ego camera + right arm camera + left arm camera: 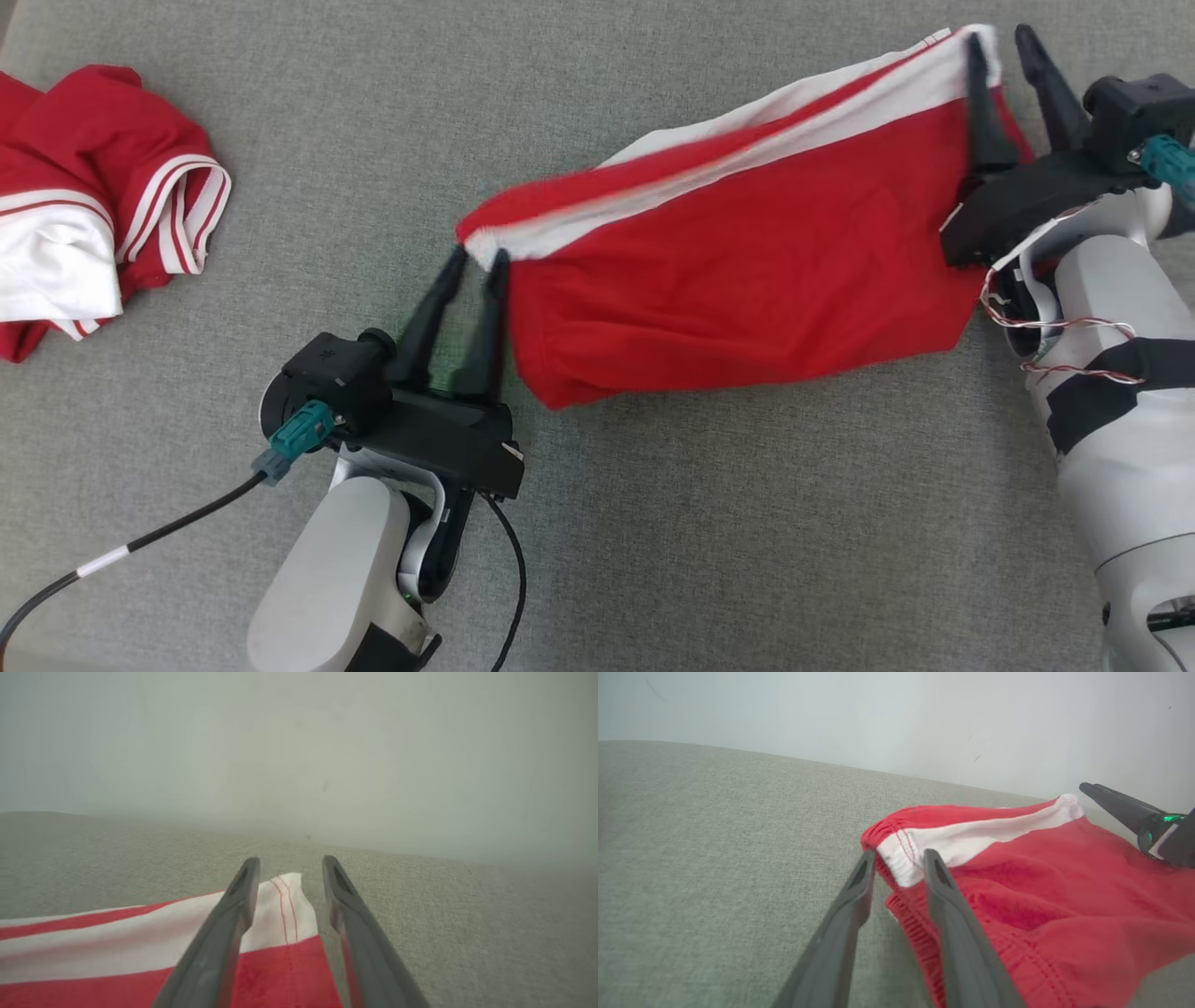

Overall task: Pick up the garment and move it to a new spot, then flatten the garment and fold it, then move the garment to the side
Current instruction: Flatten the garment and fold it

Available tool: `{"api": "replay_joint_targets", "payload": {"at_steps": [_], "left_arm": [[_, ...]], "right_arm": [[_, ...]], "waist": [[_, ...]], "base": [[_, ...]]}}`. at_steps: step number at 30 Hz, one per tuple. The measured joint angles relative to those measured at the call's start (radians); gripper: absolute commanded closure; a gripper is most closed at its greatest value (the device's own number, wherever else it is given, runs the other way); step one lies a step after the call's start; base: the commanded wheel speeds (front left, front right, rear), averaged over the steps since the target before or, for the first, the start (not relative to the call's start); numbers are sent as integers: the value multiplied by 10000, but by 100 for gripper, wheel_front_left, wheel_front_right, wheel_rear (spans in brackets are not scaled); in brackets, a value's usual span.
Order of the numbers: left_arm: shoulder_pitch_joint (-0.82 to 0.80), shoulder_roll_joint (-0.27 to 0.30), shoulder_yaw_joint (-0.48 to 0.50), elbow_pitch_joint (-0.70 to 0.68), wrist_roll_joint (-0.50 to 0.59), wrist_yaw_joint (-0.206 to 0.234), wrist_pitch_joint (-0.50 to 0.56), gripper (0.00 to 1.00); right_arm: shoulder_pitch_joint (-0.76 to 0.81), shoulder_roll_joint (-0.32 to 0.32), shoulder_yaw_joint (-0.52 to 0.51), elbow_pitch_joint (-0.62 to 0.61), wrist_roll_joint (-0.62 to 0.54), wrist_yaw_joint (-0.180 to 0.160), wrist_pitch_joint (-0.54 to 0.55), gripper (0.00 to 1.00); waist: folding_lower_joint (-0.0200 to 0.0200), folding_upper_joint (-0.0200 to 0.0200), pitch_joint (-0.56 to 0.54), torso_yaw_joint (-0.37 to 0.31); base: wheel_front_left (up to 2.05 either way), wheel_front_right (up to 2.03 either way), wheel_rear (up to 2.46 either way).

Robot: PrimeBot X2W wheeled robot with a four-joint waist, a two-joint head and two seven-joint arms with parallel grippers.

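Garment: a red garment (747, 252) with a white band along its upper edge is spread from the centre to the upper right of the head view, over the grey surface (653, 541) (its outline is blurred).
Left gripper: the left gripper (479, 254) is seen left of centre in the lower half, fingers pointing up the frame. Its fingers are held apart, and the garment's white left corner is seen between the tips, not squeezed.
Right gripper: the right gripper (999, 35) is placed in the upper right corner, fingers spread. One finger is laid across the garment's white right corner, and the other is seen beside the cloth.
Second garment: a crumpled red and white heap (84, 205) is seen at the upper left, well apart from the first.
Backdrop: a pale wall (878, 714) is shown behind the surface in the left wrist view.
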Motion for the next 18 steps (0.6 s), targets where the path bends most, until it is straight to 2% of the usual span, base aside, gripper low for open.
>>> {"api": "replay_joint_targets", "payload": {"at_steps": [9, 18], "left_arm": [[397, -27, 523, 71, -12, 0, 0, 0], [882, -10, 704, -132, 136, 2, 0, 0]], "right_arm": [[707, -8, 42, -913, 650, 0, -2, 0], [1804, -157, 550, -493, 1580, 0, -6, 0]], "waist": [[-1, -1, -210, -235], [-3, -3, -547, -488]], "base": [[0, 0, 0], [0, 0, 0]]}}
